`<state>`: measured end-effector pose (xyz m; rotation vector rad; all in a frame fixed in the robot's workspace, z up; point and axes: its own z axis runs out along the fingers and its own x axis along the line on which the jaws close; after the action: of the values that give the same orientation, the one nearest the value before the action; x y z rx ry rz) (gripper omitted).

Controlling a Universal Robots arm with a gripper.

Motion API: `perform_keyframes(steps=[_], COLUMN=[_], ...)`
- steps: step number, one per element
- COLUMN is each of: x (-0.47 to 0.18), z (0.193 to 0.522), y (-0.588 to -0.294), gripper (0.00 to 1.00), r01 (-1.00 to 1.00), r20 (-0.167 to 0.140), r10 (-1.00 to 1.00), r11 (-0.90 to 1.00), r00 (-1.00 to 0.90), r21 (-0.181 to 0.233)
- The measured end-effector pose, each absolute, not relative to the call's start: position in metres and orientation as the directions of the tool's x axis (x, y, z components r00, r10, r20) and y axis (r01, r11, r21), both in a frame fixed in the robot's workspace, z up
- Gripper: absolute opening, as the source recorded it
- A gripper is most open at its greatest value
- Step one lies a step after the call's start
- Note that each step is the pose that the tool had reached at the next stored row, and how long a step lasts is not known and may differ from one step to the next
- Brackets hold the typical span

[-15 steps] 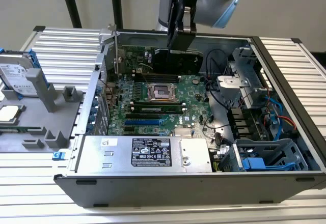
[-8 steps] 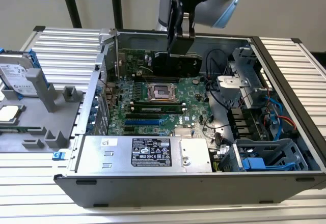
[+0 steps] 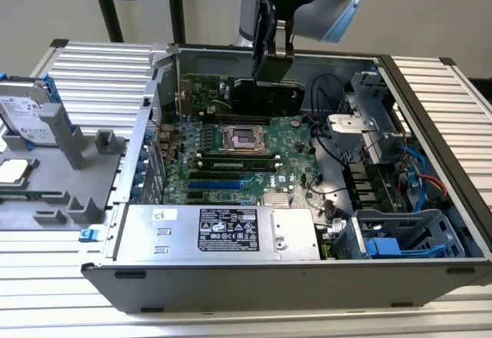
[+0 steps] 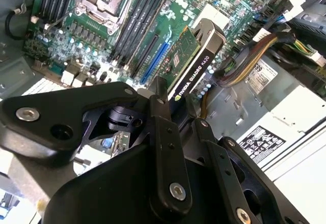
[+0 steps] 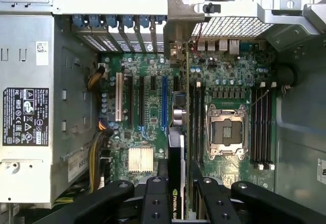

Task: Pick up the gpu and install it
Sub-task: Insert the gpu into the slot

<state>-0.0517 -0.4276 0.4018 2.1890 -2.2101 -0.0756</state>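
a slatted metal counter [image 3: 100, 69] carries an open computer case [image 3: 269, 284]. the exterior view takes in what the wrist views miss: a grey holder [image 3: 77, 177] on the counter, to the exterior view's left of the case, with a hard drive [image 3: 27, 119] resting on it. inside the case, a grey power supply [image 3: 223, 230] lies along the near wall and a green motherboard [image 3: 231, 161] covers the floor.

the tool [image 3: 270, 65] is clamped on the top edge of the graphics card [image 3: 265, 96], which hangs upright over the far part of the motherboard. in the second wrist view the graphics card [image 4: 196, 66] shows its black cover and green face. in the first wrist view it is edge-on, just beside a long blue slot [image 5: 164, 102]. whether its lower edge touches the board cannot be told.
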Motion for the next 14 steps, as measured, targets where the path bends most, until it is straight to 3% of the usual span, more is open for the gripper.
perform_keyframes(steps=[8,14], x=[-0.0516,-0.0516], z=[0.4014,0.4014], y=[-0.4272,-0.4272], gripper=[0.0,0.0], r01=[-1.0,-1.0], r20=[-0.013,-0.013], r10=[-1.0,-1.0], r11=[0.007,0.007], r00=[-0.008,-0.008], r21=[0.024,0.024])
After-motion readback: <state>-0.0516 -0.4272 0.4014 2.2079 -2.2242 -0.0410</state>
